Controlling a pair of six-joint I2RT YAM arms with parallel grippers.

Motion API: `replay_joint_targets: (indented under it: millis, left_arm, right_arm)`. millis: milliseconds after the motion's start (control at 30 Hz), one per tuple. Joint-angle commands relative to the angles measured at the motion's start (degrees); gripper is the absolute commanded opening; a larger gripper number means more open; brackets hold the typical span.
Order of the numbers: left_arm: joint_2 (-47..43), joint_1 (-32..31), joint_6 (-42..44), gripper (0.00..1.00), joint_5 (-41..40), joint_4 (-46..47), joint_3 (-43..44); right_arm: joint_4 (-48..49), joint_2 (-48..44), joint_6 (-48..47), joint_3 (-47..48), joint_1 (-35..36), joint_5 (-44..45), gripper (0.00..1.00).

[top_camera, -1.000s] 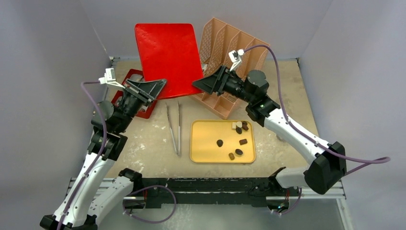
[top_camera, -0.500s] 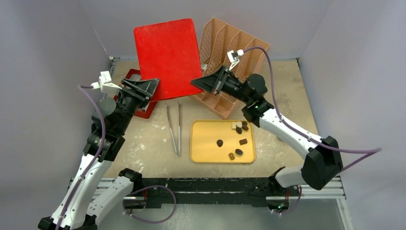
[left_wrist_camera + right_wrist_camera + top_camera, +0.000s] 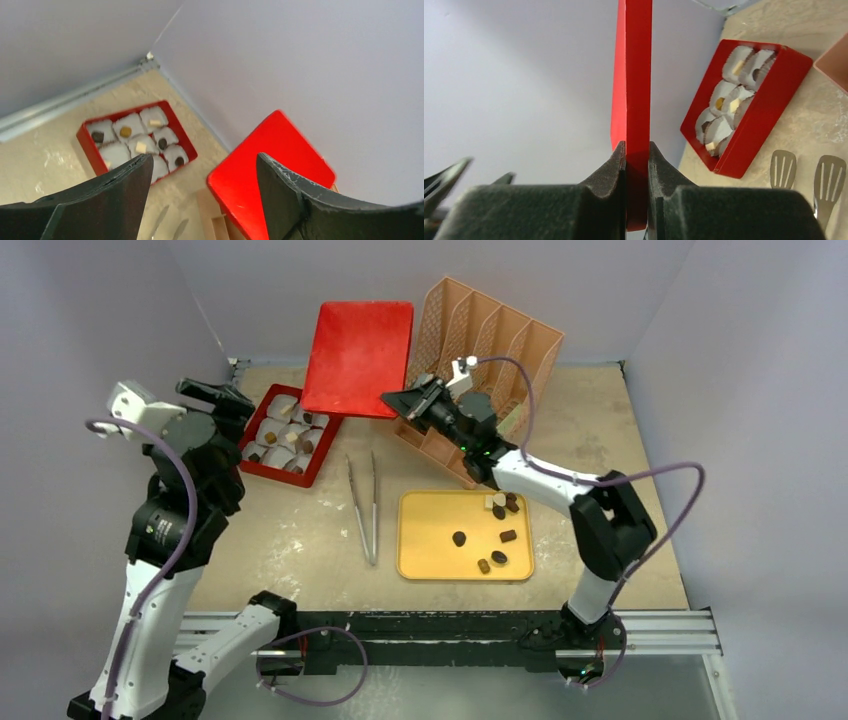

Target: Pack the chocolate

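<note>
Several dark, caramel and cream pieces of chocolate (image 3: 459, 538) lie on a yellow tray (image 3: 430, 560). More pieces sit in white liners inside the red box (image 3: 258, 422), which also shows in the left wrist view (image 3: 187, 145). My right gripper (image 3: 392, 400) is shut on the lower edge of the red lid (image 3: 358, 358), which stands upright in the air behind the box. Its pads clamp the lid's rim (image 3: 637, 147). My left gripper (image 3: 232, 400) hangs open and empty left of the box, apart from the lid (image 3: 270, 160).
Metal tongs (image 3: 363, 505) lie between the box and the tray. An orange file rack (image 3: 490, 350) stands at the back right, just behind my right wrist. Grey walls close in the table on three sides.
My left gripper opened, let go of the lid and drew back to the left. My right gripper shut on the lid and carried it down, uncovering the box.
</note>
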Motion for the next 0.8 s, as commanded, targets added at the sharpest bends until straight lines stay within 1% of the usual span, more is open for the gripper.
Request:
replay_joint_targets:
  millis: [0, 133, 200, 367, 400, 500, 600, 667, 767]
  left_arm:
    - [4.47, 0.21, 11.88, 0.75, -1.73, -2.34, 10.82]
    - [6.92, 0.21, 14.86, 0.75, -0.98, -7.74, 18.27]
    - [6.17, 0.21, 15.91, 0.75, -0.19, -8.54, 19.40]
    - [3.84, 0.21, 16.86, 0.75, 1.27, -12.18, 21.85]
    - [3.39, 0.21, 17.17, 0.75, 1.47, -12.71, 22.28]
    - [1.32, 0.21, 17.48, 0.75, 1.87, -13.51, 22.71]
    - [-0.74, 0.21, 17.51, 0.75, 1.83, -13.42, 21.96]
    - [-1.11, 0.21, 17.90, 0.75, 1.16, -13.47, 21.57]
    - [-0.76, 0.21, 18.22, 0.75, 1.22, -13.89, 21.41]
  right_arm:
    - [3.00, 5.34, 3.12, 9.23, 5.03, 13.72, 0.00]
    - [-0.90, 13.22, 4.92, 18.16, 8.85, 20.00, 0.00]
    - [-1.88, 18.72, 5.82, 23.42, 10.43, 21.41, 0.00]
    - [-9.83, 29.12, 6.66, 37.42, 14.61, 26.83, 0.00]
    - [-10.90, 31.12, 6.81, 40.18, 15.29, 27.10, 0.00]
    - [-18.17, 37.39, 7.81, 49.39, 16.88, 28.45, 0.00]
    - [-21.39, 42.98, 9.48, 56.69, 18.28, 30.57, 0.00]
    - [-24.25, 46.83, 10.95, 62.52, 19.03, 31.09, 0.00]
    - [-27.66, 51.04, 12.51, 68.41, 19.83, 32.81, 0.00]
